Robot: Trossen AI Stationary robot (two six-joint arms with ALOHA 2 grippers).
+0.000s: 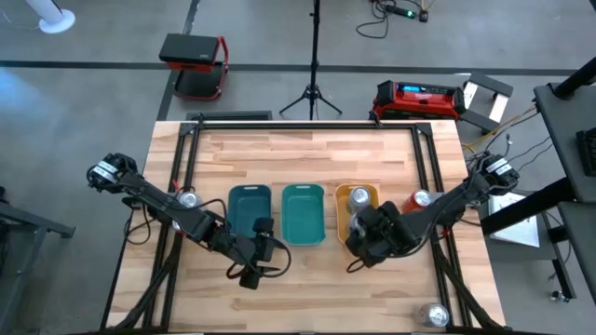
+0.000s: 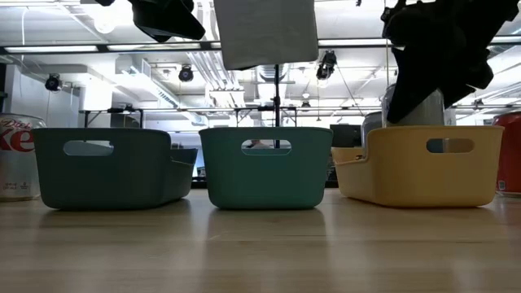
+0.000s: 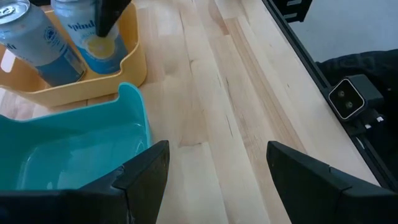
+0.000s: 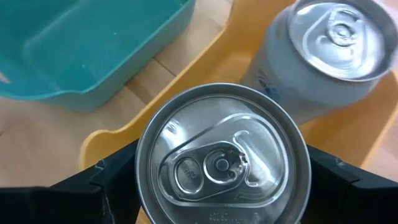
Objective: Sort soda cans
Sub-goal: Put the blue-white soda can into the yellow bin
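Observation:
My right gripper is shut on a silver soda can inside the near end of the orange tray. A second silver can stands in that tray's far end. My left gripper hovers open and holds nothing, by the near edge of the dark teal tray and the lighter teal tray. A silver can stands left of the dark teal tray, a red can stands right of the orange tray, and another silver can stands at the near right. My right gripper pinches the can's side wall just under its rim between its two fingers, one on each side. The fingers come from above, pointing down. The can is upright inside the orange tray; the tray wall hides its base.
The three trays stand side by side at the table's middle. Black frame rails run along the table's left, right and far edges. Bare wood lies in front of the trays and behind them.

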